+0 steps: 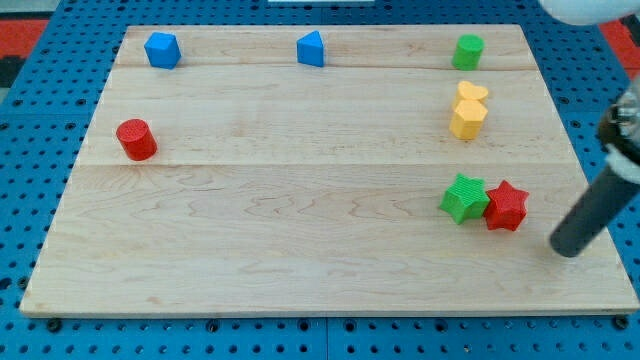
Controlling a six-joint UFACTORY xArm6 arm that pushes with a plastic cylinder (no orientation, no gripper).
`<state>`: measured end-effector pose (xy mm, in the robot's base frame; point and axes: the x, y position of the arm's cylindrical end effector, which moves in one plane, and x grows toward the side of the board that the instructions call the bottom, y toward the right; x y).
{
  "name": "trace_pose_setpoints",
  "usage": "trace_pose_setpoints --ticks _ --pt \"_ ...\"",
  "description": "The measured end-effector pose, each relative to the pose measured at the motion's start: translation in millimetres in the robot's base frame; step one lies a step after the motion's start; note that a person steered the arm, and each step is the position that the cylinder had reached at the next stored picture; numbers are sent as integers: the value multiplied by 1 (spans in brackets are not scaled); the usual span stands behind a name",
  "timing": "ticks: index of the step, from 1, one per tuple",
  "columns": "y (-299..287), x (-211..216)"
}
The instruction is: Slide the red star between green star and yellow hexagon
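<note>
Eight blocks lie on the board (300,250): two red, two blue, two green if counted by colour, plus two yellow pieces touching each other, which makes eight in all.

Going from the view's left: a red cylinder (136,139) sits near the left edge, about halfway down. A blue block (162,49), shape hard to make out, lies by the top-left corner. A second blue block (311,48), wedge-like, rests at the top edge near its middle. A green cylinder (467,51) stands near the top-right corner. Below it, a yellow heart (473,93) touches a yellow hexagon (467,119) just beneath it.

Nearer the bottom-right corner, the green star (464,197) and the red star (506,206) touch, the red star on the view's right of the green one. So the red star is beside the green star, well below the hexagon, not between the two.

My tip (566,247) rests on the board near the right edge, just to the right of and slightly below the red star, apart from it. The rod slants up to the view's right. There are no fingers on this arm, only the rod, and it holds nothing.

The board is pale wood with two seam lines running across. Around it shows a blue perforated surface, with a red patch at the view's top-left corner.
</note>
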<state>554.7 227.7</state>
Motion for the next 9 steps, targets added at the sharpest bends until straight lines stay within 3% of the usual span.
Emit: trace_pose_setpoints --ticks 1,3,5,9 --pt "-37 -45" --pt "-28 -115" --pt "30 -133" --pt "27 -161"
